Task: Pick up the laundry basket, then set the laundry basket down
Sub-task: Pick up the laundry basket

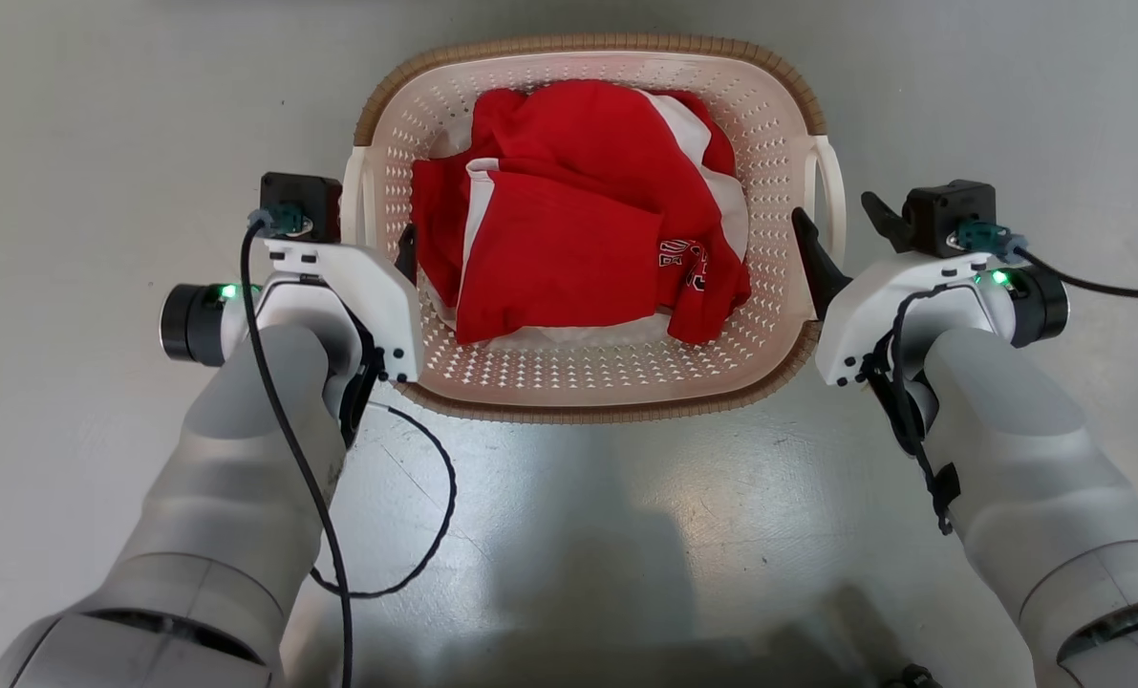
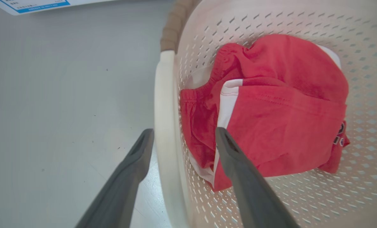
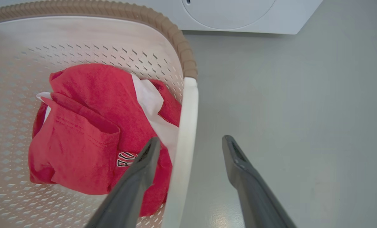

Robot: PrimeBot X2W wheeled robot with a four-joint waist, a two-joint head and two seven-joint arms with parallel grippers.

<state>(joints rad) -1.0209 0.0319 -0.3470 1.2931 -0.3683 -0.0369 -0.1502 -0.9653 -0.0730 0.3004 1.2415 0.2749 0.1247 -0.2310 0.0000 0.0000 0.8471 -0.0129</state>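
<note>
The laundry basket (image 1: pixel 569 373), cream perforated plastic with a brown woven-look rim, lies straight ahead on the grey floor and holds red and white clothes (image 1: pixel 569 220). My left gripper (image 1: pixel 370 239) is open astride the basket's white left handle (image 2: pixel 163 104): one finger is outside, the other inside against the clothes (image 2: pixel 280 104). My right gripper (image 1: pixel 843 225) is open astride the right handle (image 3: pixel 185 126) in the same way. In both wrist views, gaps remain between each handle and the left gripper (image 2: pixel 183 134) and right gripper (image 3: pixel 191 142) fingers.
A white washing machine (image 3: pixel 239 12) stands beyond the basket's far end. A blue-edged label is on the machine's front at the far left. A black cable loop (image 1: pixel 435 516) hangs from my left forearm. Open grey floor lies on both sides.
</note>
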